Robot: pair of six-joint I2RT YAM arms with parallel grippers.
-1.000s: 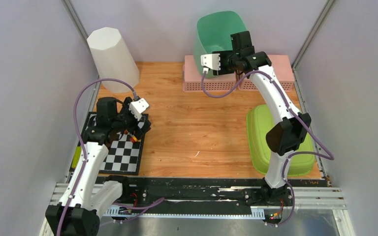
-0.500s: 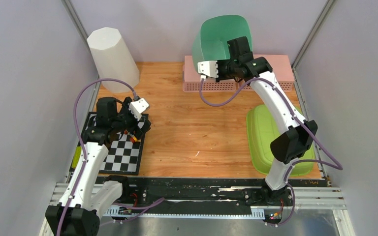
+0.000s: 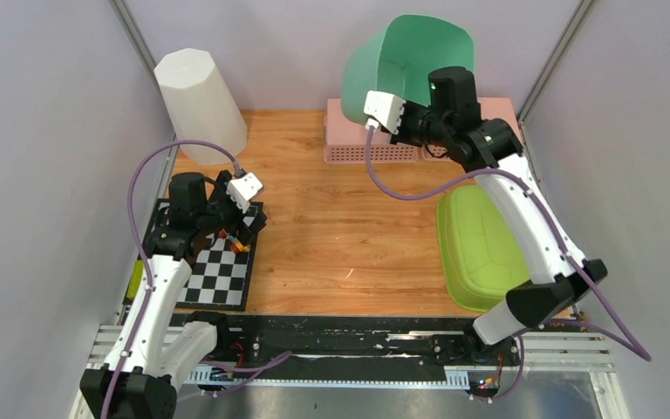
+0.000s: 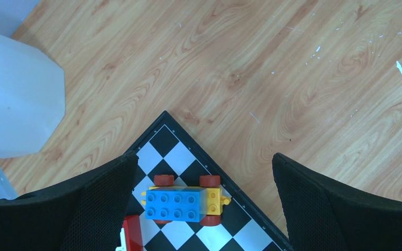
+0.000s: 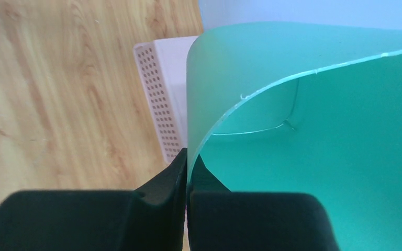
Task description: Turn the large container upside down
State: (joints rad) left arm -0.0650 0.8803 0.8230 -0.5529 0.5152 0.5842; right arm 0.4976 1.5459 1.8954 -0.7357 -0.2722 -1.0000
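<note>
Pinching green container rim, right jaws.

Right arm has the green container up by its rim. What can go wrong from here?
1. The right gripper pinches only the thin rim of the large green container; it may slip or swing during the flip.
2. The container hangs over the pink baskets, close to the back wall; rotating there might clip either.
</note>
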